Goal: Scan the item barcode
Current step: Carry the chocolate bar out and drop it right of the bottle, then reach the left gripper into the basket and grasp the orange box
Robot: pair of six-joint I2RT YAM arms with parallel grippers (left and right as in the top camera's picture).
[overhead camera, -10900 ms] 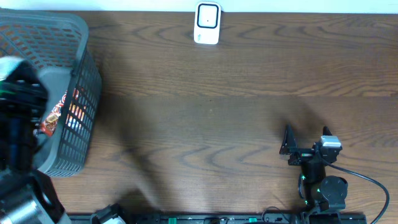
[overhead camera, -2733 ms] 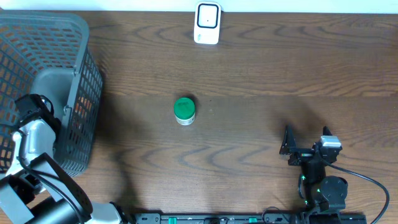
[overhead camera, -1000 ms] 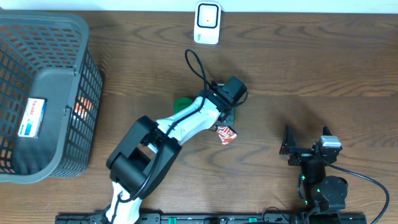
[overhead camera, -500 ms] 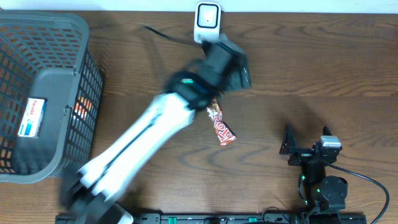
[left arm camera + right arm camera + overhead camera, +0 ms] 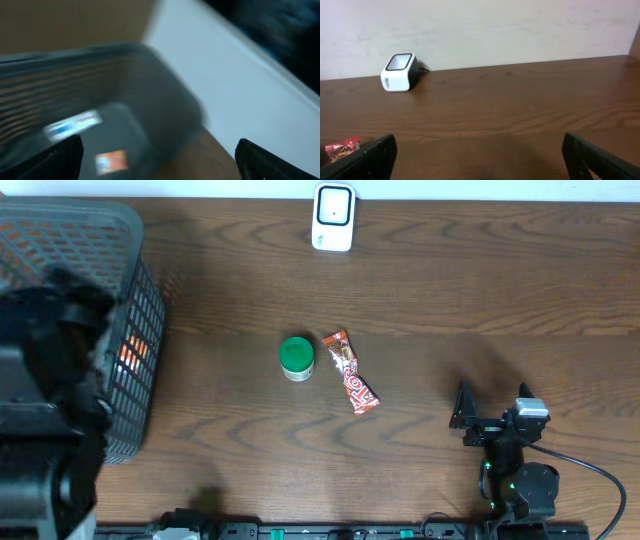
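The candy bar [image 5: 350, 385] lies flat on the worktop [image 5: 450, 290] in its red wrapper, set at a slant. It is just to the right of a small jar [image 5: 296, 358] with a green lid, and no claw is touching it. The white scanner [image 5: 333, 217] stands at the far edge of the worktop, well apart from the bar. The left arm [image 5: 45, 390] shows only as a dark blur over the grey mesh basket [image 5: 140, 310] at the left side. In its wrist view the left claw [image 5: 159, 145] has its fingers spread wide with nothing between them, and below it the blurred basket holds a white and blue packet [image 5: 72, 125]. The right claw [image 5: 480, 142] sits low at the near right of the worktop, fingers wide apart and empty, facing the scanner, with one end of the bar showing at the left of its view.
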